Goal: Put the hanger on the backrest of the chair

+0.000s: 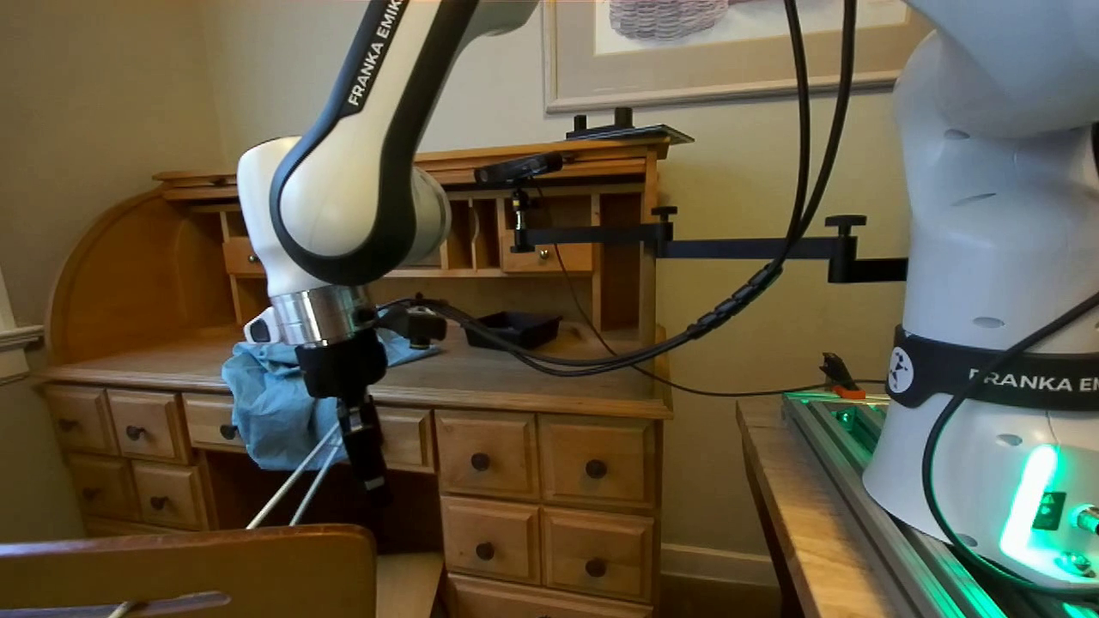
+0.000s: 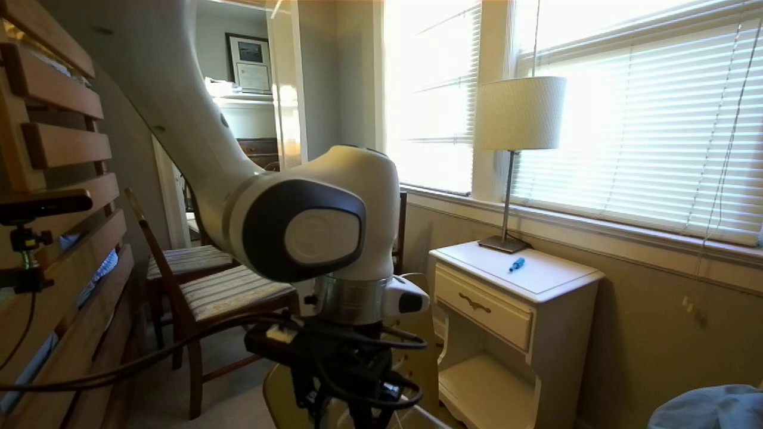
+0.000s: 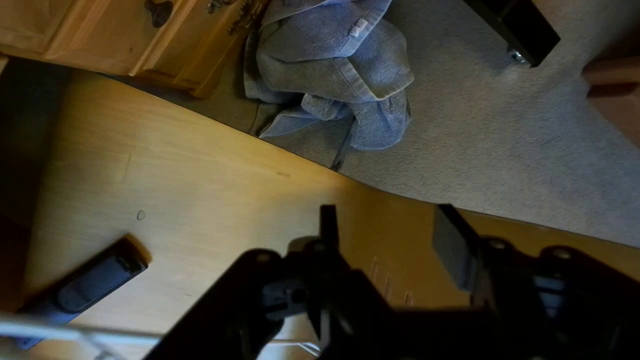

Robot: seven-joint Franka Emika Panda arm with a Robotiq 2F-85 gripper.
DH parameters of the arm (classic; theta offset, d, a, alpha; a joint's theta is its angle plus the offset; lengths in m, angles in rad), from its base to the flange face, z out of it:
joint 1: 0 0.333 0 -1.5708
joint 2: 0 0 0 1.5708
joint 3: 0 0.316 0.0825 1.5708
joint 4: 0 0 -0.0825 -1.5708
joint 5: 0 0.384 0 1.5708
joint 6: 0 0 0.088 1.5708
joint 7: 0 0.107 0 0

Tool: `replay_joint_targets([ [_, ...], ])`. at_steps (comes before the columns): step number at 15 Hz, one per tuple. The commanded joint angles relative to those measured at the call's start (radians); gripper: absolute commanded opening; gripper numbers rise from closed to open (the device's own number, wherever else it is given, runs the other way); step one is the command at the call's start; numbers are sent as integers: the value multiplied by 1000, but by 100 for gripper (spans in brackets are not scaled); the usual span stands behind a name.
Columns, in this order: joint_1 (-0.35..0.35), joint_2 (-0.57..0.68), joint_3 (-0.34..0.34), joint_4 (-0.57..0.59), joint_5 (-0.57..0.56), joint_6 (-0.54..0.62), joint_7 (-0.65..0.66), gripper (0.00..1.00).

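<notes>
The chair's wooden backrest fills the lower left in an exterior view. A thin, light hanger slants up from behind its top edge to the side of my gripper. A light bit also shows through the backrest's slot. I cannot tell whether the hanger touches the gripper or where its hook is. In the wrist view the hanger passes at the lower left, partly hidden by the gripper. My gripper has its fingers apart with nothing between them, above the chair's wood surface. In an exterior view, my fingertips are cut off below.
A dark handheld object lies on the chair's wood. A blue cloth hangs over the edge of the roll-top desk, with a black tray on it. A white nightstand and striped chairs stand around.
</notes>
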Motion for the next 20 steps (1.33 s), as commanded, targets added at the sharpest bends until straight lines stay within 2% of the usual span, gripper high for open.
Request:
replay_joint_targets([
  [1,21,14,-20,31,4,-23,34,85],
  [3,24,9,-26,29,2,-18,47,98],
  [4,25,5,-29,28,1,-14,54,100],
  [10,31,-52,-38,-7,25,75,151,100],
  [15,63,-139,-59,-48,22,70,275,100],
  [18,63,-206,-51,-98,36,71,307,100],
  [20,41,-250,-26,-138,91,59,286,100],
])
